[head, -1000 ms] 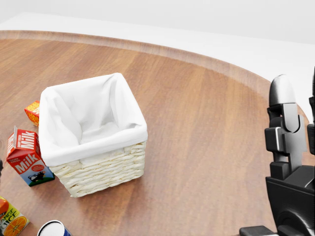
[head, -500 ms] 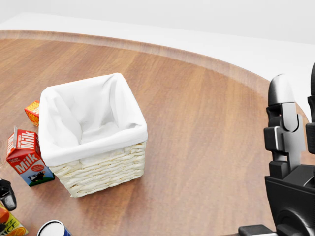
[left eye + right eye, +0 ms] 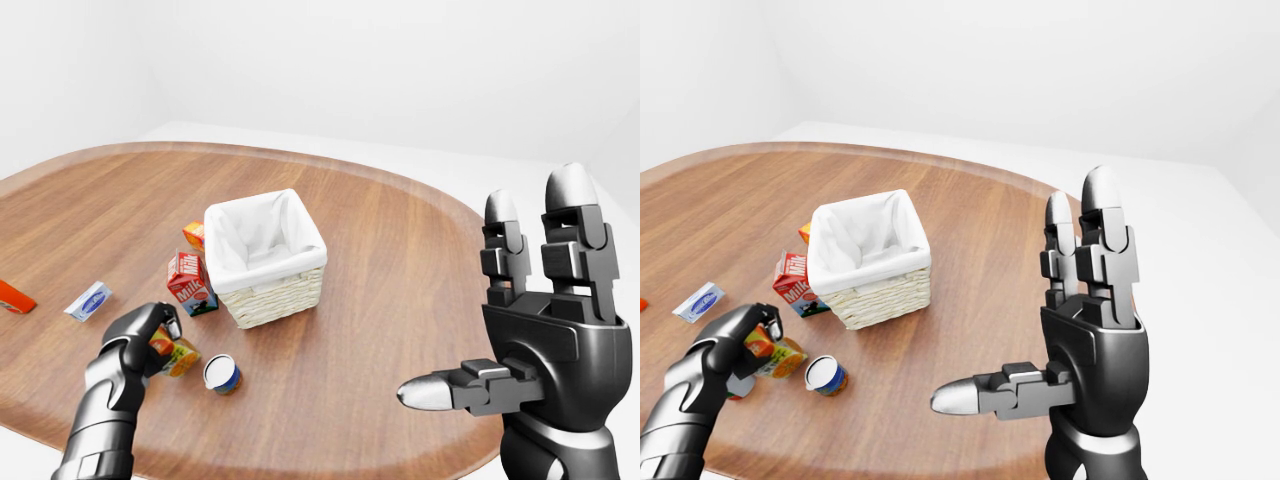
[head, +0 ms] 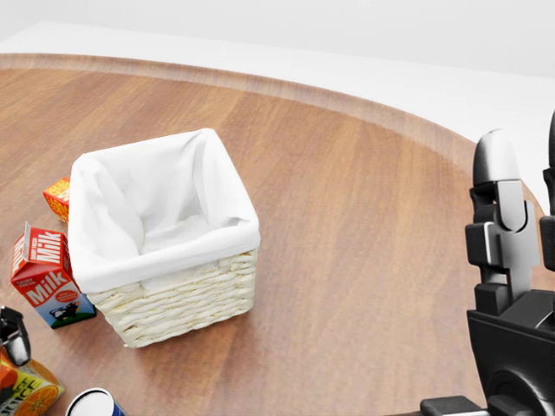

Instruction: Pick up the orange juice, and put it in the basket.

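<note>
The orange juice carton (image 3: 178, 354) lies on the wooden table (image 3: 400, 270), at the lower left of the left-eye view, tilted. My left hand (image 3: 162, 336) is curled over its top end, fingers closed round it. In the head view only a fingertip (image 4: 12, 333) and part of the carton (image 4: 33, 389) show at the bottom left corner. The wicker basket (image 3: 270, 293) with a white cloth lining stands to the upper right of the carton and holds nothing. My right hand (image 3: 520, 340) is raised at the right, open and empty.
A red milk carton (image 3: 187, 279) stands against the basket's left side, with a small orange box (image 3: 193, 234) above it. A blue-and-white can (image 3: 221, 374) lies right of the juice. A blue-white packet (image 3: 89, 300) and a red item (image 3: 12, 297) lie at the far left.
My left hand has come into the head view from the bottom left and closed on the juice carton. The carton has tilted and shifted a little right. The right hand has not moved.
</note>
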### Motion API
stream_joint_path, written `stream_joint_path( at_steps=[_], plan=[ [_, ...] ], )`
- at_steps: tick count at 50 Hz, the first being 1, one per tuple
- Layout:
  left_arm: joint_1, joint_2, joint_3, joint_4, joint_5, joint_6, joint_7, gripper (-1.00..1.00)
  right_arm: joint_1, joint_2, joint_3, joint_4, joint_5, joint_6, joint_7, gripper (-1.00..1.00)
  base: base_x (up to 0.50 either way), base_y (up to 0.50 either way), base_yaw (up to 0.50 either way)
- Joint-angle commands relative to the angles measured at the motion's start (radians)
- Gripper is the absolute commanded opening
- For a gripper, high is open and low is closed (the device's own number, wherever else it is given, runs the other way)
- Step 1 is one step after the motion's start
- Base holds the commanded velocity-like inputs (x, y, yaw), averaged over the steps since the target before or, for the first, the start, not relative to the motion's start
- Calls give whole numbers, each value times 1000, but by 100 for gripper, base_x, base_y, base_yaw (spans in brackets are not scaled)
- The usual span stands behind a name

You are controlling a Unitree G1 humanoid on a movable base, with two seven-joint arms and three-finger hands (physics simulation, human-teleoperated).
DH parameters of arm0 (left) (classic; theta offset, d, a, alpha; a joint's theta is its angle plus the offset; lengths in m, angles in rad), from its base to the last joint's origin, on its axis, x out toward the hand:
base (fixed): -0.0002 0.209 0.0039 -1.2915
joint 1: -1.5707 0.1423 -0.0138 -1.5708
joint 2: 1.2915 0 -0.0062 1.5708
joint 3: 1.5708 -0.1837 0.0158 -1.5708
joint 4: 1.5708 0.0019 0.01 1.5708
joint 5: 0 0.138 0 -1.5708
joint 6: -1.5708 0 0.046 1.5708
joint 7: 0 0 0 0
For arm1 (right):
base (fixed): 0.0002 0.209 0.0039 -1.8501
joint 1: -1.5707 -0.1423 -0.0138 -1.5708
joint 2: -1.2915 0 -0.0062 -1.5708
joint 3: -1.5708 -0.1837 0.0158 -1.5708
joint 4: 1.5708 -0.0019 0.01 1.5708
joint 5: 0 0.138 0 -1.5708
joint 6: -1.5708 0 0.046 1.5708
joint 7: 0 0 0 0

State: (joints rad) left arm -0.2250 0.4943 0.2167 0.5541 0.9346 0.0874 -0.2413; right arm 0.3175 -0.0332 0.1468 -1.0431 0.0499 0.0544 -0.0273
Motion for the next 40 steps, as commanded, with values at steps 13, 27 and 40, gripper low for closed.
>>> stream_joint_path(
  at_steps=[13,27,40],
  plan=[
    [142,-54,225,-683,109,0,-327,-100,8,-3,4,-4,-1,-8,-3,100,0,0,0],
    [187,-77,293,-775,150,0,-400,-100,9,-6,3,-4,1,-10,-3,100,0,0,0],
    [212,-90,348,-864,145,0,-436,-100,11,-9,5,-4,2,-15,-6,100,0,0,0]
  ],
)
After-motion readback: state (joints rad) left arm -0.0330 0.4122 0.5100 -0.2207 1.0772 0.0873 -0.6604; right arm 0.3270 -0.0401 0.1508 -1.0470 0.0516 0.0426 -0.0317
